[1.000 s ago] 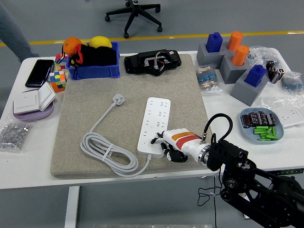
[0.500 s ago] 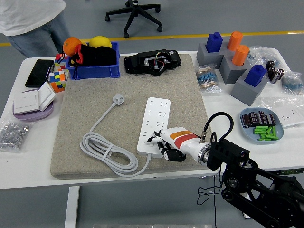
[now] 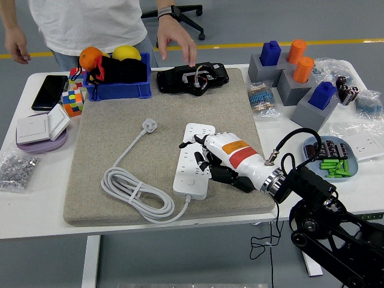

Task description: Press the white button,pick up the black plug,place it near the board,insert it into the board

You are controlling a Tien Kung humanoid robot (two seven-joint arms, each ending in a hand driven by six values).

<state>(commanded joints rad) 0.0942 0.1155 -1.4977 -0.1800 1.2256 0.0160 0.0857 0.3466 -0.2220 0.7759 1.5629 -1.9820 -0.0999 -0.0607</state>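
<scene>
A white power strip (image 3: 193, 162) lies in the middle of the grey mat (image 3: 114, 150). Its white cable (image 3: 135, 192) coils at the left and ends in a white plug (image 3: 149, 125). My right hand (image 3: 201, 155) hovers over the strip's middle, open and holding nothing, with the fingers loosely bent and the index finger pointing left. The black plug unit (image 3: 192, 78) rests at the mat's far edge. A person stands at the far side, one hand (image 3: 177, 42) reaching down just above the black unit. My left arm is out of view.
A blue bin (image 3: 117, 90) with fruit, a puzzle cube (image 3: 73, 102), a phone (image 3: 50, 91) and a wall switch (image 3: 42, 127) sit at the far left. Grey blocks (image 3: 300, 90) with blue and orange pegs and a dish of batteries (image 3: 331, 157) stand at the right.
My right hand rose from the strip's near end and moved up over its middle. A person stepped up to the far side and reached a hand toward the black unit.
</scene>
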